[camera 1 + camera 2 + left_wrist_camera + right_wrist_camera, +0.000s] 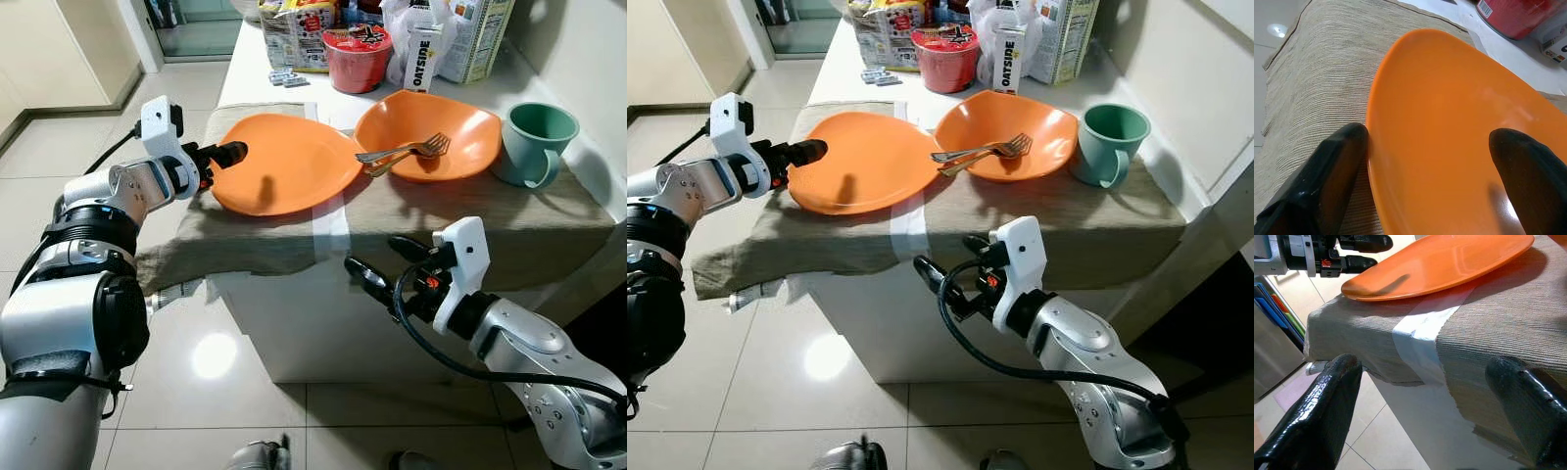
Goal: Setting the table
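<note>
While spread, left fingers straddle plate rim.

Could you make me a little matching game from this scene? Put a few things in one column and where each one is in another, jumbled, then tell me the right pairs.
Things:
1. fork
2. green mug
3. left pincer
4. right pincer

Places:
A. in front of the table's front edge, open, holding nothing
B. lying in the orange bowl
C. open astride the rim of the flat orange plate
D. on the cloth beside the bowl, nearest the wall

Pairs: 1-B, 2-D, 3-C, 4-A
</note>
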Tool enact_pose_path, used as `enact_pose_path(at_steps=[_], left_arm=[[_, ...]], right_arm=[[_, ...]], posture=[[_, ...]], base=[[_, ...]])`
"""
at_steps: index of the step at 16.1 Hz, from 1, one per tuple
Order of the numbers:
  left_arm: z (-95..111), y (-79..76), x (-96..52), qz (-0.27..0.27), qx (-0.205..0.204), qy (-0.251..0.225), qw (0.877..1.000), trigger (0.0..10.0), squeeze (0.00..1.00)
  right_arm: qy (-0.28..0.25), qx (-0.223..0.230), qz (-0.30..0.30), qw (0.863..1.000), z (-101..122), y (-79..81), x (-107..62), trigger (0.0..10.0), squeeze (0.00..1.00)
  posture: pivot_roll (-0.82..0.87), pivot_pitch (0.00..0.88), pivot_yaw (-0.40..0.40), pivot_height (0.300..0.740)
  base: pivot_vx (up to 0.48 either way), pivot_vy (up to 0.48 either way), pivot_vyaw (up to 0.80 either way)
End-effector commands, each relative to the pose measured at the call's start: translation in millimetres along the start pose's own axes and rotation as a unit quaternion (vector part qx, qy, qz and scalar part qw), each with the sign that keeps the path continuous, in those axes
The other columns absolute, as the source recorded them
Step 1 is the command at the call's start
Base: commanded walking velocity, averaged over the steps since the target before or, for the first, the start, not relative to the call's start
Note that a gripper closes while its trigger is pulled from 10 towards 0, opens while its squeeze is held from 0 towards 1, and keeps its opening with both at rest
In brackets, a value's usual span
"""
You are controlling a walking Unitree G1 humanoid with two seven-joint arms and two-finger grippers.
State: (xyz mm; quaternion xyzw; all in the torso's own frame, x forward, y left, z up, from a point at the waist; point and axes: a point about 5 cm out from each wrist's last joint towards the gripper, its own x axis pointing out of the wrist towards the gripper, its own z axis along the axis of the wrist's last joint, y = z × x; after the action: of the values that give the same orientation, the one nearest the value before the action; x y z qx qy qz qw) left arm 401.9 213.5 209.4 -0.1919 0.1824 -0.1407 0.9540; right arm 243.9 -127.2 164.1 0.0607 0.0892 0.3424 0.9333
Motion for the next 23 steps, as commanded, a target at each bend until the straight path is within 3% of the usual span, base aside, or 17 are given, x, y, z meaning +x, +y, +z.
enact_pose_path(at_steps=[1, 9, 11, 12, 13, 15, 23], left_arm=[[-6, 3.2, 0.4, 0.01, 0.006, 0.012, 1.0, 10.0, 0.0], [-13, -2.2, 3.9, -0.003, 0.021, 0.033, 0.999, 10.0, 0.0], [-17, 1.3, 4.3, 0.018, 0.05, 0.047, 0.997, 10.0, 0.0], [-21, 3.5, 4.7, 0.029, 0.068, 0.055, 0.996, 1.2, 0.0], [-24, 3.4, 6.0, 0.033, 0.091, 0.061, 0.993, 0.0, 0.0], [-25, 2.5, 6.8, 0.032, 0.108, 0.063, 0.992, 0.0, 0.0], [-23, -0.4, 7.1, 0.004, 0.1, 0.051, 0.994, 0.0, 0.0]], right_arm=[[-0.003, -0.006, -0.001, 1.0, 1, 1.6, -0.6, 10.0, 0.0], [-0.002, -0.006, 0.001, 1.0, 2, 2.4, -0.4, 10.0, 0.0], [-0.002, -0.006, 0.001, 1.0, 2, 2.3, -0.5, 10.0, 0.0], [-0.002, -0.007, 0.0, 1.0, 2, 2.2, -0.4, 10.0, 0.0], [-0.002, -0.006, 0.0, 1.0, 2, 2.0, -0.4, 10.0, 0.0], [-0.002, -0.006, 0.0, 1.0, 2, 1.9, -0.1, 10.0, 0.0], [-0.001, -0.005, -0.001, 1.0, 1, 2.3, 0.3, 10.0, 0.0]], posture=[[-0.25, 0.096, 0.084, 0.74], [-0.24, 0.1, 0.081, 0.74], [-0.24, 0.1, 0.081, 0.74], [-0.24, 0.1, 0.081, 0.74], [-0.24, 0.101, 0.081, 0.74], [-0.24, 0.101, 0.081, 0.74], [-0.24, 0.098, 0.082, 0.74]], base=[[0.0, 0.0, 0.0], [0.0, 0.0, 0.0], [0.0, 0.0, 0.0], [0.0, 0.0, 0.0], [0.0, 0.0, 0.0], [0.0, 0.0, 0.0], [0.0, 0.0, 0.0]])
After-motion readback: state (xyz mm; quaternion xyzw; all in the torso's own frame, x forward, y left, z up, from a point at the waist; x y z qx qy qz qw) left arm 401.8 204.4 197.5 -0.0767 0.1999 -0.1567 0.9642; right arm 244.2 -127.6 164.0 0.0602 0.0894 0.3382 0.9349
